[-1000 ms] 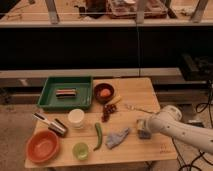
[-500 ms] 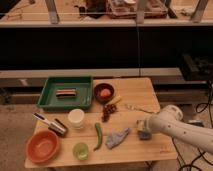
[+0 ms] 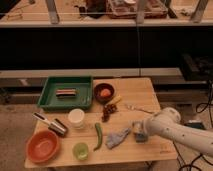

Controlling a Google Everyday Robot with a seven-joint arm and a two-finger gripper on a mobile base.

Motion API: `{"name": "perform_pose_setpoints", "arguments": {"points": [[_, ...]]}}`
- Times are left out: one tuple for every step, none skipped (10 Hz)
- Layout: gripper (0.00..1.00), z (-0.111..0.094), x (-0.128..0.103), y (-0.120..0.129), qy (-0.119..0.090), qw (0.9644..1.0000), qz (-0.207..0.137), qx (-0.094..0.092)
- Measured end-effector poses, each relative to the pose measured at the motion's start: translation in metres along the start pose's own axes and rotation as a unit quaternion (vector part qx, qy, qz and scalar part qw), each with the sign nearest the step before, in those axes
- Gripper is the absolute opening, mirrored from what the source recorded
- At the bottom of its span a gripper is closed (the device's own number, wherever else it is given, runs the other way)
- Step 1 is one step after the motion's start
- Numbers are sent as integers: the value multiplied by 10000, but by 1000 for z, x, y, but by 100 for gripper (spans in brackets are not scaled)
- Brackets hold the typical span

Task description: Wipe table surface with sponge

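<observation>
A rectangular brown and grey sponge (image 3: 66, 92) lies inside the green tray (image 3: 50, 100) at the table's back left. My gripper (image 3: 137, 131) is low over the wooden table (image 3: 150, 97) at the front right, on the end of the white arm (image 3: 175, 130) that comes in from the right. It is at the right edge of a crumpled blue-grey cloth (image 3: 117, 138). I cannot tell whether it touches the cloth. The gripper is far from the sponge.
A dark bowl with an orange fruit (image 3: 104, 92), a dark red cluster (image 3: 107, 113), a thin utensil (image 3: 138, 108), a white cup (image 3: 76, 118), a green pepper (image 3: 98, 135), a green cup (image 3: 81, 150), an orange bowl (image 3: 42, 147) and a metal object (image 3: 52, 125) sit on the table.
</observation>
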Motion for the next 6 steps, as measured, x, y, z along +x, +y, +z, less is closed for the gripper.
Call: {"name": "perform_pose_setpoints", "arguments": {"points": [[31,1,-5,-1,-2,9999,-114,-5],[31,1,-13,-2,-15,9997,-223,-32],[31,-1,-19,-1,-3,9997,-239,-79],[31,-4,-23,5,7,9997,-191,-125],[31,-4,-24,4,-5,9997,-222,-136],[31,-7,-26,7,34,9997,-179,-149]]}}
